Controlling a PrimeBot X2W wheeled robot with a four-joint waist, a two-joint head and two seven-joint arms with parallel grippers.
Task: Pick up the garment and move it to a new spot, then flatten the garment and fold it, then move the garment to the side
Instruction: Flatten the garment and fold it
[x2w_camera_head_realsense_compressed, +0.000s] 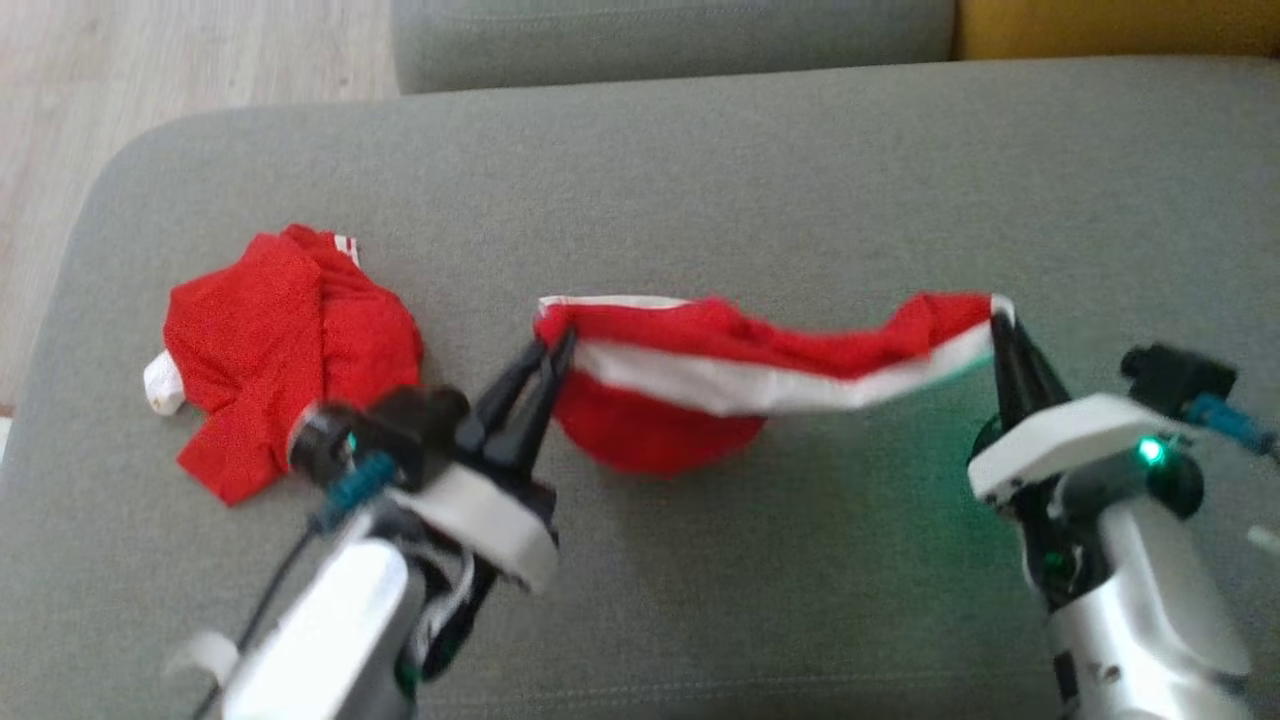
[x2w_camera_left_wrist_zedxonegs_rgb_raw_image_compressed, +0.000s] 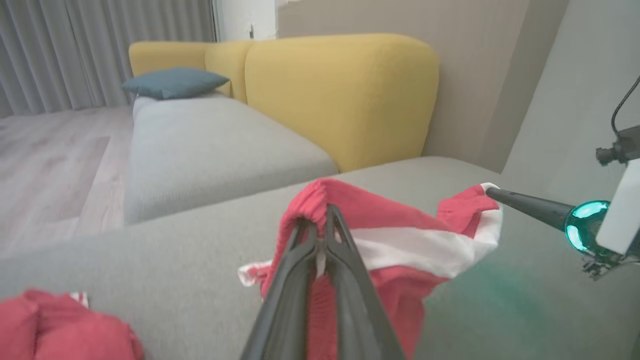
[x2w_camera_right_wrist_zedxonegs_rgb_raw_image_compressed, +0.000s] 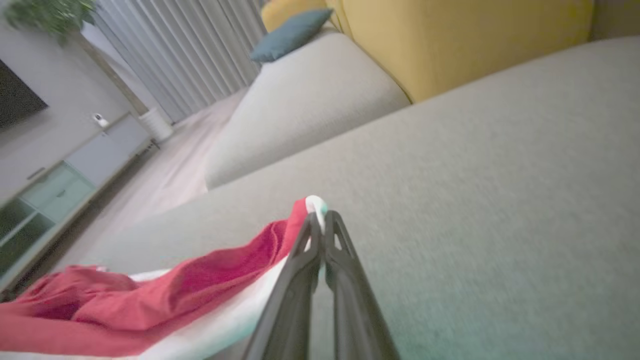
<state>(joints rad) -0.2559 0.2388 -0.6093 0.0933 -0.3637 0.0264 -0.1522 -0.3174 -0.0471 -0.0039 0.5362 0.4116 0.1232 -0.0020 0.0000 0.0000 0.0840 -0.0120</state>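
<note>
Garment is strung between both claws low over the grey sofa seat, mid-seat, right of a red heap and apart from it. Left claw is clamped on the garment's left corner. Right claw is clamped on the right corner, at the white trim.

Likely reason for the two-corner hold: tension along that edge pulls the cloth out so it can go down flat.

Long axis runs left-right across the head view, with the white band parallel to it. The held edge sags slightly mid-span. The loose red body hangs from the left half and appears to rest on the seat.

Judgement: flatten step in hand, fold not started. The slack wants taking out before laying down.
</note>
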